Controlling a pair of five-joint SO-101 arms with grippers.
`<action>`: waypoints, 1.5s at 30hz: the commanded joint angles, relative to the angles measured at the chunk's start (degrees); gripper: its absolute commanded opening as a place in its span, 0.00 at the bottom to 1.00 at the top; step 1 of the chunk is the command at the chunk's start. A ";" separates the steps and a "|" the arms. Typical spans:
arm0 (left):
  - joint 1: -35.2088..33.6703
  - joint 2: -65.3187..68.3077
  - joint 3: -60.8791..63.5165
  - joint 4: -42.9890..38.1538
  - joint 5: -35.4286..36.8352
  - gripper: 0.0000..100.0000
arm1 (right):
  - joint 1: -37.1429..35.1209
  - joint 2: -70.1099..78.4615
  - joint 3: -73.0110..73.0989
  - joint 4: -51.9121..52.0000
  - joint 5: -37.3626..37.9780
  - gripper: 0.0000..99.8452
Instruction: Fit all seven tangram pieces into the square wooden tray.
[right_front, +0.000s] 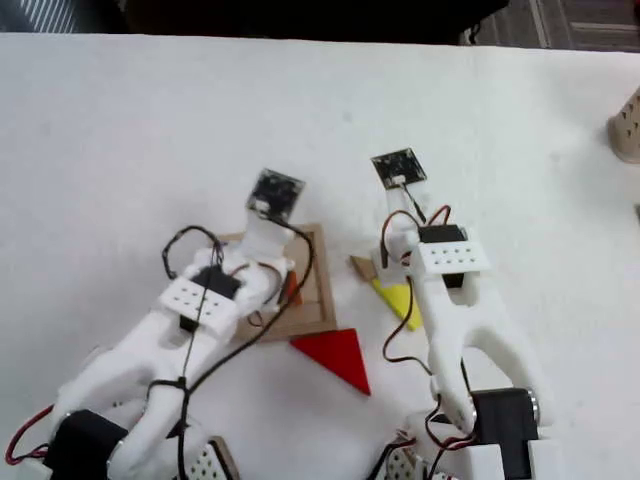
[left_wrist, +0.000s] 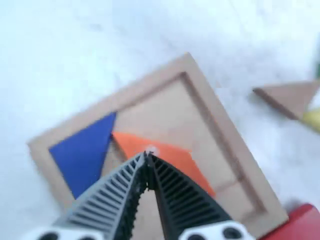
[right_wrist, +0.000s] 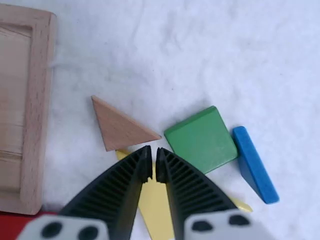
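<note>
The square wooden tray (left_wrist: 210, 117) holds a blue triangle (left_wrist: 82, 152) and an orange piece (left_wrist: 167, 156). My left gripper (left_wrist: 148, 159) hangs shut just over the orange piece, gripping nothing. In the high view the left arm covers most of the tray (right_front: 322, 272). Outside the tray lie a red triangle (right_front: 335, 355), a yellow triangle (right_front: 398, 298) and a brown triangle (right_front: 362, 266). My right gripper (right_wrist: 150, 154) is shut and empty above the yellow triangle (right_wrist: 155, 205), close to the brown triangle (right_wrist: 120, 127). Beside them lie a green square (right_wrist: 201, 139) and a blue piece (right_wrist: 254, 165).
A perforated wooden object (right_front: 626, 125) stands at the table's far right edge. White tabletop stretches open behind both arms. The tray's rim (right_wrist: 37, 100) lies a short way from the loose pieces.
</note>
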 joint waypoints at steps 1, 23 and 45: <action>-6.64 -5.32 -1.41 -2.11 3.87 0.02 | -1.63 -0.22 -2.46 -0.84 0.44 0.02; -35.03 -3.38 -5.19 -12.13 4.31 0.02 | -27.74 4.35 -9.41 6.02 8.70 0.22; -35.65 3.65 -9.67 -12.22 4.31 0.02 | -29.14 22.11 -20.84 -3.21 14.24 0.22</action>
